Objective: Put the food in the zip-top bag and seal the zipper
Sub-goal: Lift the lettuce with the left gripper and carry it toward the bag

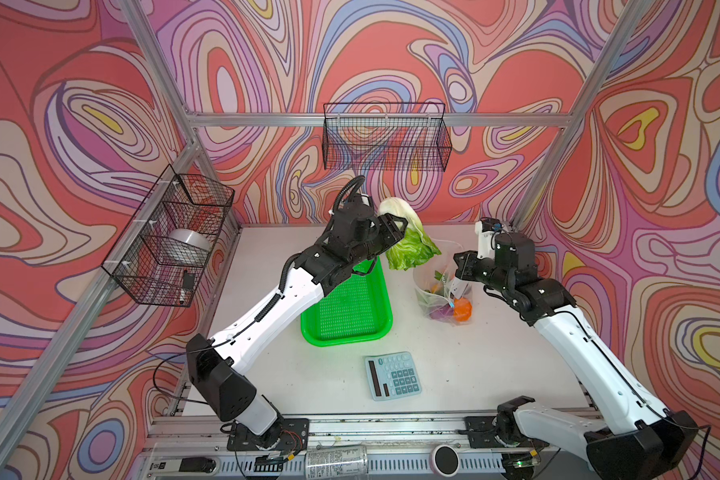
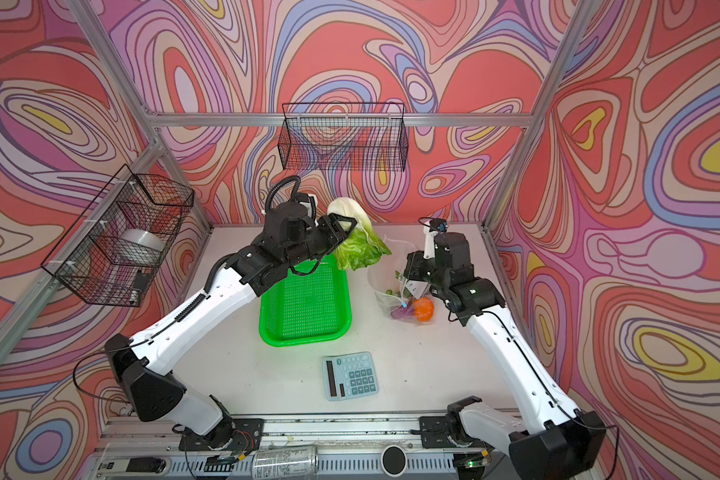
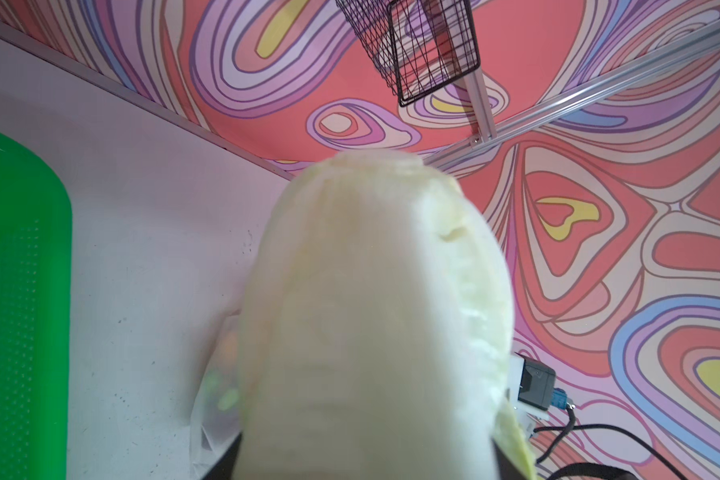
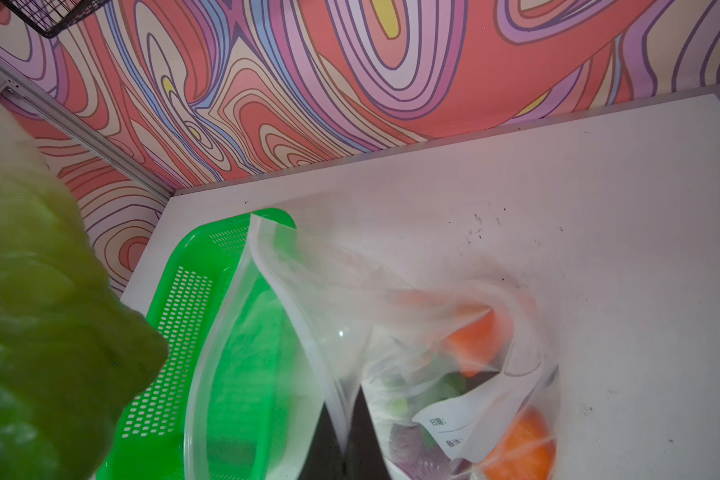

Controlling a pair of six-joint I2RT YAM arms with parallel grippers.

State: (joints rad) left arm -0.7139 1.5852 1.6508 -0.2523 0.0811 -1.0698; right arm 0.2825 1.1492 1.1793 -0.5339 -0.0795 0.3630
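My left gripper (image 1: 398,226) (image 2: 344,226) is shut on the white-green napa cabbage (image 1: 412,245) (image 2: 360,245) (image 3: 375,311). It holds the cabbage in the air over the far end of the green basket, leafy end down, just left of the bag's mouth. The clear zip-top bag (image 1: 429,286) (image 2: 385,291) (image 4: 308,311) stands on the table with its mouth open. My right gripper (image 1: 457,257) (image 4: 344,440) is shut on the bag's zipper edge (image 4: 242,291). Inside the bag lie an orange pumpkin (image 1: 462,309) (image 4: 516,449), a purple onion (image 4: 408,444) and green pieces.
The green basket (image 1: 346,338) (image 4: 175,299) sits left of the bag with nothing visible in it. A light-blue calculator (image 1: 393,375) lies nearer the front. Wire baskets hang on the back wall (image 1: 385,137) and on the left wall (image 1: 169,237).
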